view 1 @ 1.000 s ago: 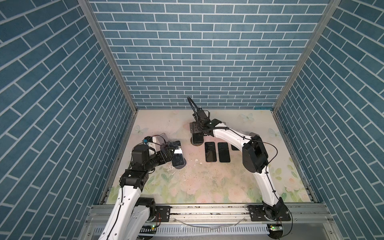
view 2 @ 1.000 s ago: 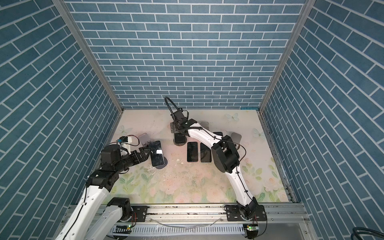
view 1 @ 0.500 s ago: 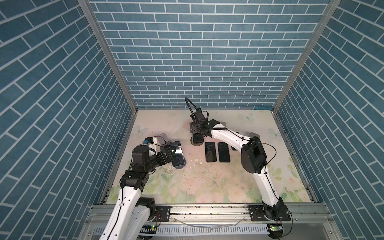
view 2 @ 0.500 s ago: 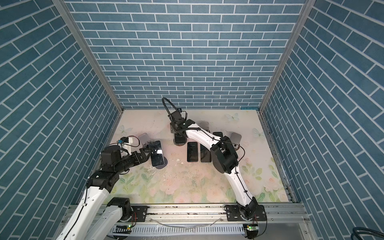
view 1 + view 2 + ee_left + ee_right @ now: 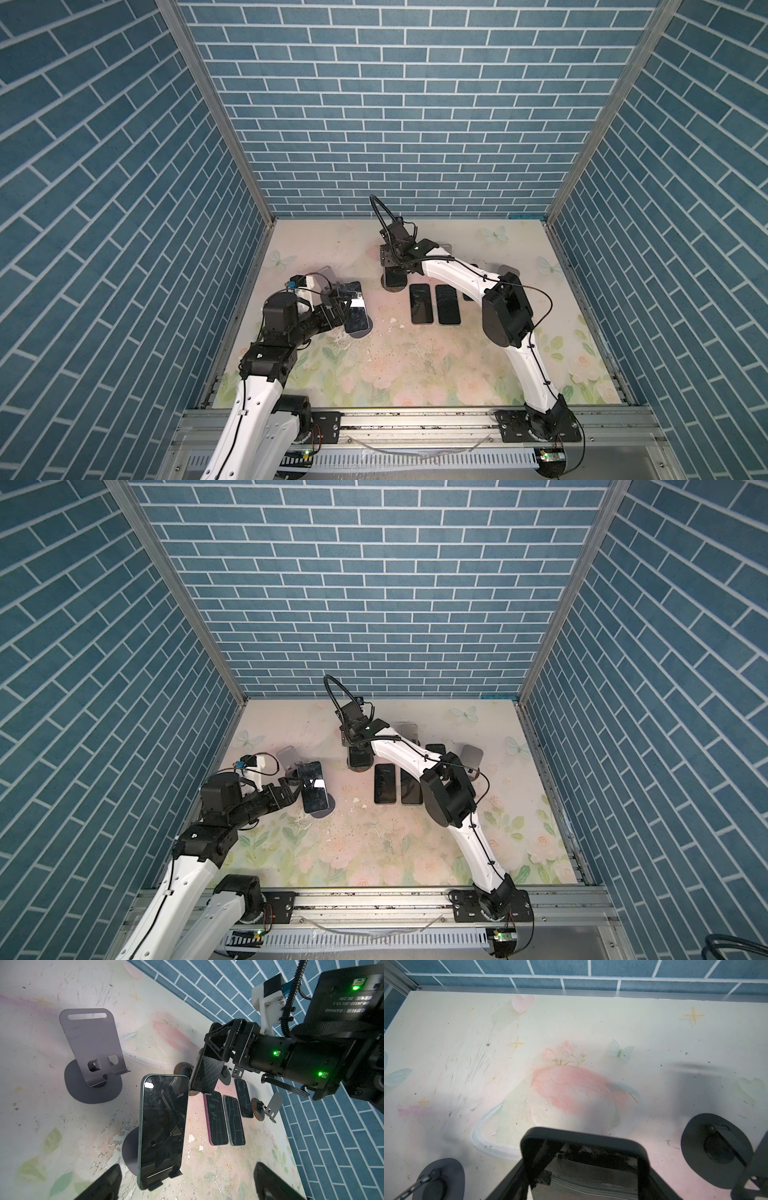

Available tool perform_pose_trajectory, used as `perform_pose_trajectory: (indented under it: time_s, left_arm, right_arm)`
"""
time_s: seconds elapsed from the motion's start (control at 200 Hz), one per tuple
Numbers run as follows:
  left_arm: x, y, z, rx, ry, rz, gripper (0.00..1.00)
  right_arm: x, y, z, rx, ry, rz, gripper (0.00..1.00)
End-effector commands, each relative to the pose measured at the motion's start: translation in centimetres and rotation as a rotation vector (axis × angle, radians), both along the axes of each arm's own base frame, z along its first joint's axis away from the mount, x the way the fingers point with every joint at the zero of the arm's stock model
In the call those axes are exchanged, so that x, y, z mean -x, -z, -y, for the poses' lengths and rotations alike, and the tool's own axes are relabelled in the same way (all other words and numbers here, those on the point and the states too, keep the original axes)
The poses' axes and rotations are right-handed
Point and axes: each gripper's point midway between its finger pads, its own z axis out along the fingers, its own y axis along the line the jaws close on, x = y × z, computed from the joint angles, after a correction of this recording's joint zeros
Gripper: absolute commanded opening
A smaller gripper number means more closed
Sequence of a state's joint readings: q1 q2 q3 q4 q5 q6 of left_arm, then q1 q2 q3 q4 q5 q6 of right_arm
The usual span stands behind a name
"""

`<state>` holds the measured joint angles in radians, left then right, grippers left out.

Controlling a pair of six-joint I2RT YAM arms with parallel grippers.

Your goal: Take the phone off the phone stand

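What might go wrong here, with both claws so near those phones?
The right gripper straddles the back phone; lifting crookedly may tip its stand or drop it onto the flat phones. The open left gripper sits close to the front phone and might knock it off.

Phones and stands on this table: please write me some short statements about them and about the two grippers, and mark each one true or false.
1. A flat phone lies beside a second flat phone on the table. True.
2. The left gripper is shut on the green-edged phone. False: it is open, its jaws wide, and that phone leans on its dark stand.
3. The grey stand holds no phone. True.
4. The right gripper is at a phone lying flat. False: it is at the top of an upright phone that sits on a round stand.
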<state>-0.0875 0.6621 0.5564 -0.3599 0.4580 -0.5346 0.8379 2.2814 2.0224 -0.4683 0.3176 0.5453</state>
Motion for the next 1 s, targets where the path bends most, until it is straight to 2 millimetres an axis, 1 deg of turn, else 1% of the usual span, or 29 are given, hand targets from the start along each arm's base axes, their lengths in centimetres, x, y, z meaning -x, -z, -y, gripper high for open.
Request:
perform_pose_trajectory:
  time_s: [0.0,0.305,0.36,0.44,0.45,0.48,0.64,0.78,0.995]
  left_arm:
    - [-0.1,0.0,0.2,0.006,0.010,0.015,1.00]
    - [0.0,0.0,0.1,0.000,0.005,0.011,1.00]
    - [0.0,0.0,0.1,-0.001,0.003,0.010,1.00]
    - [-0.1,0.0,0.0,-0.002,0.002,0.010,1.00]
    - [0.0,0.0,0.1,-0.002,0.003,0.008,1.00]
    - [-0.1,0.0,0.0,-0.003,0.002,0.009,1.00]
    - [0.0,0.0,0.0,-0.004,0.000,0.007,1.00]
    - [0.0,0.0,-0.1,-0.007,-0.004,0.004,1.00]
    - [0.0,-0.1,-0.2,-0.009,-0.008,0.007,1.00]
  right_arm:
    - [-0.1,-1.9,-0.5,-0.021,-0.009,0.020,0.58]
    - [0.5,-6.4,-1.0,-0.065,-0.078,0.074,0.58]
    - [0.6,-7.0,-1.0,-0.073,-0.083,0.074,0.58]
    - [0.8,-6.9,-1.2,-0.078,-0.095,0.064,0.58]
    - [1.0,-8.2,-1.0,-0.094,-0.096,0.079,0.58]
    - [1.1,-8.9,-0.9,-0.102,-0.097,0.085,0.58]
    - [1.6,-10.1,-0.7,-0.116,-0.111,0.094,0.58]
    - [1.9,-10.8,-0.4,-0.112,-0.123,0.104,0.58]
    - [2.8,-11.1,-0.2,-0.119,-0.152,0.082,0.58]
